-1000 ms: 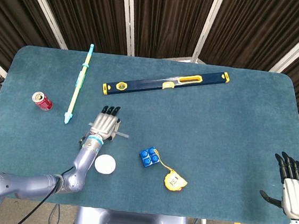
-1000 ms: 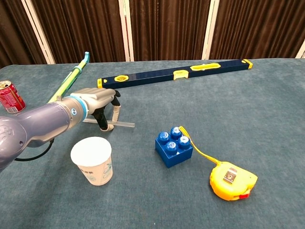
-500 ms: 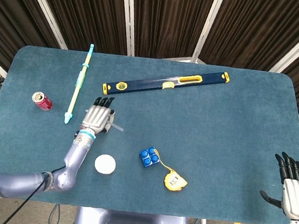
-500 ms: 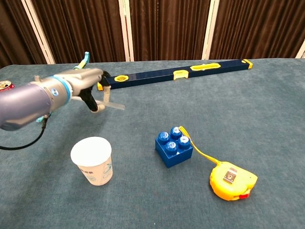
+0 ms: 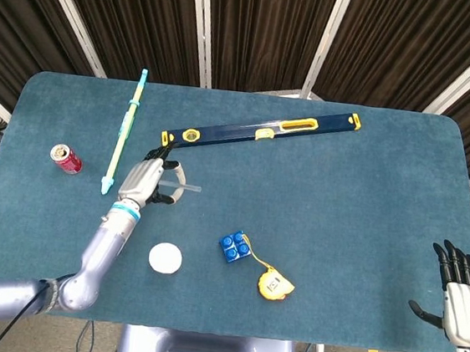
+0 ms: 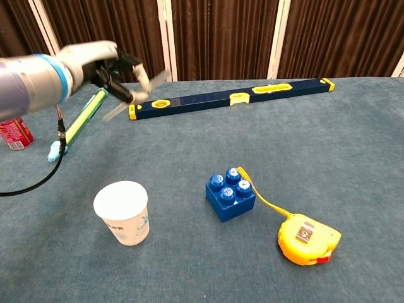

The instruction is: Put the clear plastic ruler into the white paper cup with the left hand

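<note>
High above the tabletop [image 6: 328, 164], the left hand [image 6: 95, 63] pinches the clear plastic ruler [image 6: 136, 93] between its fingers, the strip slanting across the grip with one end up toward the curtains and the other down toward the green stick. A second ago that same hand sat low on the blue cloth with the ruler flat beneath it; half a second ago it was partway up, and now the ruler hangs clear of the surface altogether. In the head view the hand [image 5: 145, 181] shows beside the near end of the long blue level [image 5: 261, 131], the ruler [image 5: 179, 186] jutting out to its right.

The lift appears done, so the pick-up half of the job looks complete. What remains is the carry: the white paper cup [image 6: 122, 211] stands upright and open-mouthed well below and nearer the robot than the hand, in the same spot as before, seen from above as a white disc [image 5: 165, 259]. The ruler probably needs tipping end-down before it will drop through the rim, and the light cup could topple if nudged.

Nearby lie a blue toy brick [image 6: 230, 192], a yellow tape measure [image 6: 308, 238] and a red can [image 6: 15, 132]. The right hand [image 5: 461, 292] hovers at the right-hand edge, fingers spread, holding nothing, unmoved.
</note>
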Controlling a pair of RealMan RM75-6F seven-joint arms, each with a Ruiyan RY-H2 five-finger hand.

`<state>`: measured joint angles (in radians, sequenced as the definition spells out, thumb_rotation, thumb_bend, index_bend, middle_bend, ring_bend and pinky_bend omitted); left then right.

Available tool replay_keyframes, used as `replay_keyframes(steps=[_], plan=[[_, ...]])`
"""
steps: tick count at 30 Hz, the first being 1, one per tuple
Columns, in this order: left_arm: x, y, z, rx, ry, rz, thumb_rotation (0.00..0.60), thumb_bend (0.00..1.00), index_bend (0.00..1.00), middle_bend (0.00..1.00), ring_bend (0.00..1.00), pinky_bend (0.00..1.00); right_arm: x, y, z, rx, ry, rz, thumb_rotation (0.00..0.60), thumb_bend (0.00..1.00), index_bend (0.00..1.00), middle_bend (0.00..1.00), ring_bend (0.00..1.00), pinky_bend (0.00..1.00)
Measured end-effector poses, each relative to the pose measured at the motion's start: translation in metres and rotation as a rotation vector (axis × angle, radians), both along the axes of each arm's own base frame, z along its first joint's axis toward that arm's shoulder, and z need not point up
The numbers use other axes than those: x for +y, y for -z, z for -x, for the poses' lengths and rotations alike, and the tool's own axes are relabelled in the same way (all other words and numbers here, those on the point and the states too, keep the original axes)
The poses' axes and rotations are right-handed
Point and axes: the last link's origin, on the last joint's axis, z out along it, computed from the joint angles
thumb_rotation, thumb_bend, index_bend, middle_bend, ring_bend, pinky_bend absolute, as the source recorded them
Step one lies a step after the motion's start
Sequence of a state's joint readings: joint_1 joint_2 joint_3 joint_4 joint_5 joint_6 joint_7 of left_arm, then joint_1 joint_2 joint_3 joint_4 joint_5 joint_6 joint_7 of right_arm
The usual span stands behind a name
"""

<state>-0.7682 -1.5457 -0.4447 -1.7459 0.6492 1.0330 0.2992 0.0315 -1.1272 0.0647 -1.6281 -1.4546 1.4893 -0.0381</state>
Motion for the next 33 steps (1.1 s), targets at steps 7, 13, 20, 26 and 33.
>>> replay_keyframes(steps=[7,13,20,26,33], plan=[[-0.014,-0.021,-0.023,-0.311,-0.062,0.069,0.600,0.49,0.58,0.00,0.00,0.00,0.000,0.000,0.000,-0.001,0.000,0.002,0.600,0.09,0.00,0.00,0.00,0.00],[-0.037,-0.024,-0.040,-0.479,-0.059,0.190,0.600,0.49,0.58,0.00,0.00,0.00,0.000,0.000,0.000,-0.004,0.001,0.001,0.600,0.09,0.00,0.00,0.00,0.00],[-0.060,-0.026,-0.039,-0.506,-0.032,0.241,0.600,0.49,0.58,0.00,0.00,0.00,0.000,0.000,0.000,-0.005,0.002,0.001,0.600,0.09,0.00,0.00,0.00,0.00],[-0.081,-0.035,-0.026,-0.518,-0.021,0.255,0.600,0.49,0.58,0.00,0.00,0.00,0.000,0.000,0.000,-0.004,0.002,0.002,0.600,0.09,0.00,0.00,0.00,0.00],[-0.098,-0.045,0.001,-0.516,-0.054,0.276,0.600,0.49,0.58,0.00,0.00,0.00,0.001,0.000,0.000,-0.002,0.002,0.006,0.600,0.09,0.00,0.00,0.00,0.00]])
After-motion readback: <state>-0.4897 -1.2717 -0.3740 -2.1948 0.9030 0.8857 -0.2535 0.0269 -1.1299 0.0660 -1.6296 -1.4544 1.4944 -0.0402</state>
